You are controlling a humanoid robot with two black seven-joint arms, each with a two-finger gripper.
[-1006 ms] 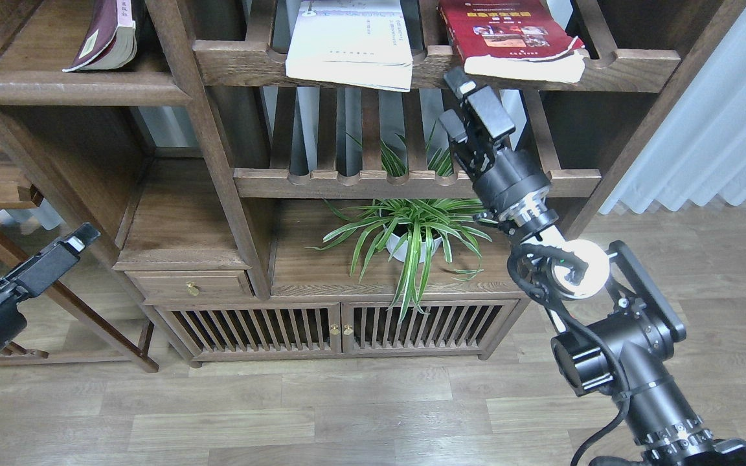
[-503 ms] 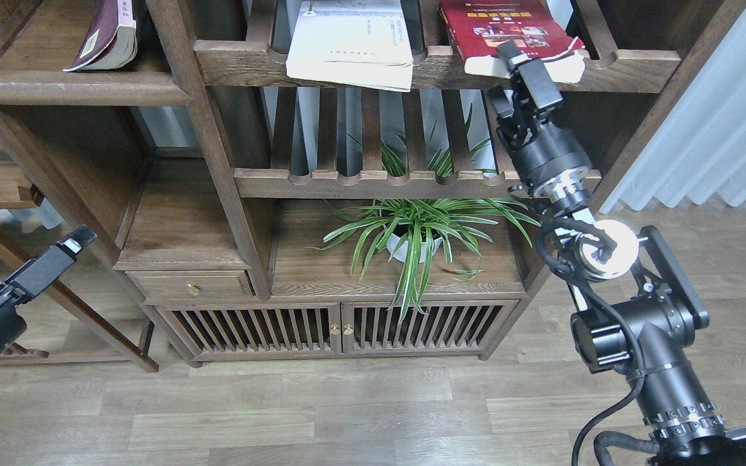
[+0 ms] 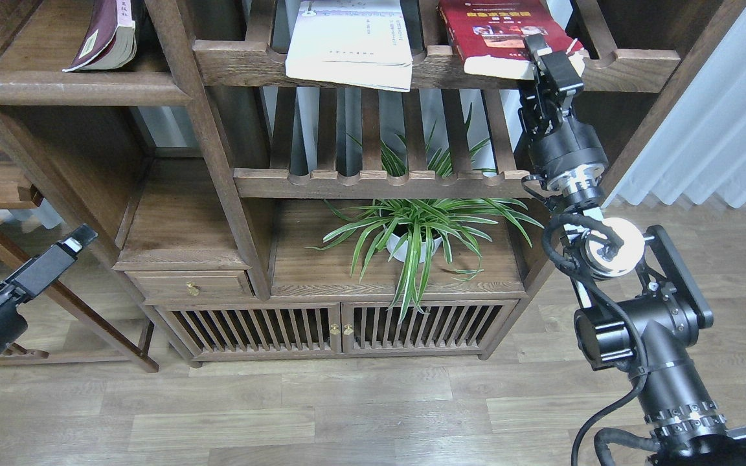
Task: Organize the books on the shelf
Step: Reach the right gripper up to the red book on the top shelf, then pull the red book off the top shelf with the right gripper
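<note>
Wooden bookcase (image 3: 217, 162), three thick paperbacks up top.
Right tool (image 3: 551, 61) reaches the bright red book (image 3: 499, 32) on the slatted rail, grip unclear; white book (image 3: 350, 42) mid-rail, maroon book (image 3: 104, 35) on the solid dark-brown shelf (image 3: 75, 87); left tool (image 3: 78, 238) low, state unclear.

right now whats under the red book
The red book lies flat on a slatted shelf, its near edge overhanging the front rail. The right tool is at that edge. The slats directly beneath the book are covered.
</note>
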